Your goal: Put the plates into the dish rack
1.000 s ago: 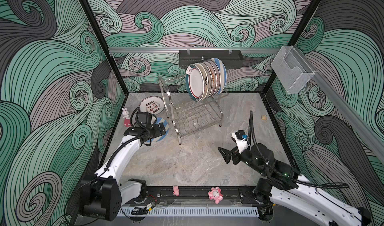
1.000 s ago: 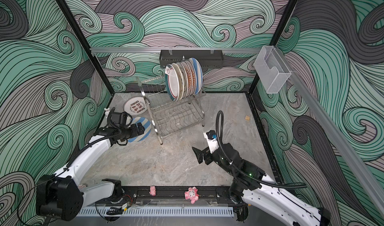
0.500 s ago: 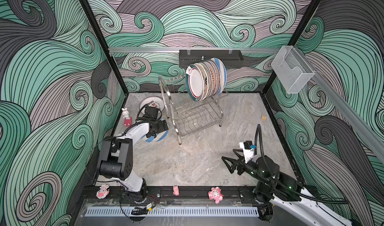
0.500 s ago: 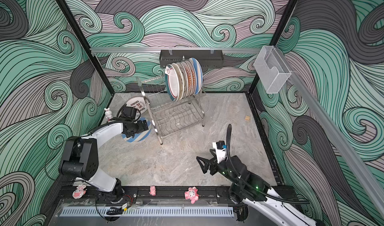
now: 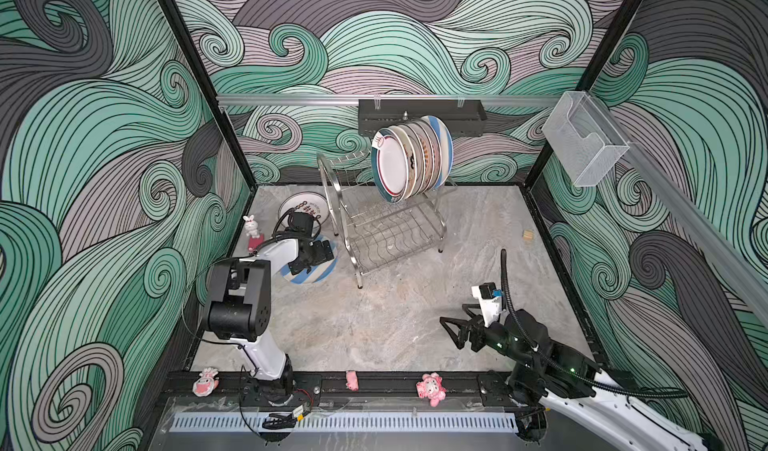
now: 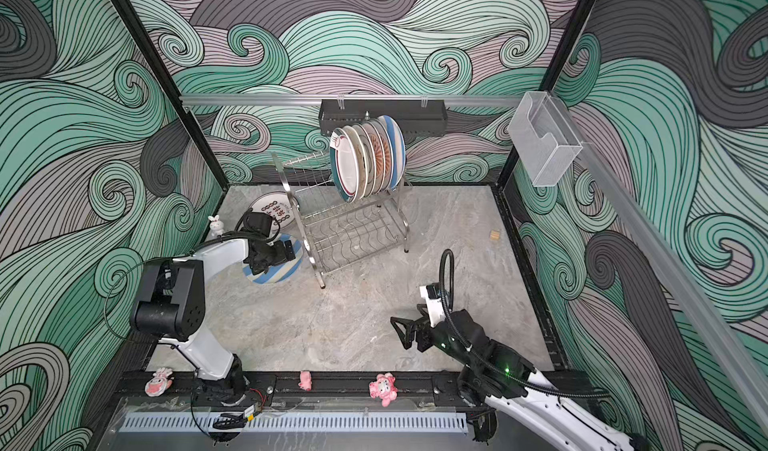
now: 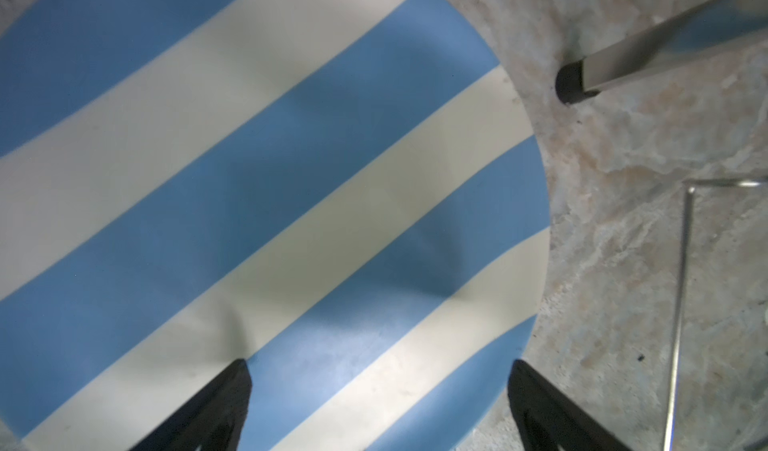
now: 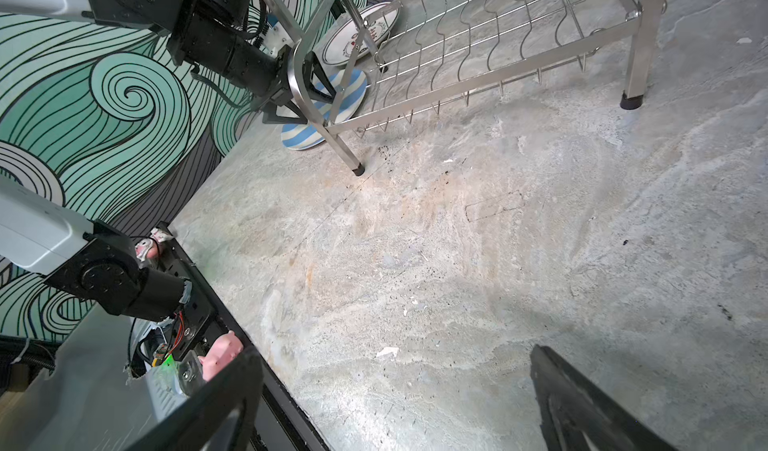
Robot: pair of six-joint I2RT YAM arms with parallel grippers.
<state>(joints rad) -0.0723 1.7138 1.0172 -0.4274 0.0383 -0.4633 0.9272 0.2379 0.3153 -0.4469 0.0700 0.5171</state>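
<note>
While jaws gape, two plates sit unracked

Nearest, the right gripper (image 5: 449,332) hangs wide open over veined grey stone-look tabletop (image 5: 374,324). Farther, the left gripper (image 7: 378,366) spreads its jaws above a glossy blue-white striped round plate (image 5: 309,277) beside the shiny steel-wire dish rack (image 5: 395,237). Behind sits a white lettered plate (image 5: 305,209); glazed plates (image 5: 399,166) stand upright on the top tier.

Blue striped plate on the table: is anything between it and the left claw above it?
Nothing visible. In the left wrist view the left claw has its jaws open and looks straight onto the bare blue striped plate. The nearest thing, the dish rack's leg, stands on the table beside the plate's rim, not over it.
</note>
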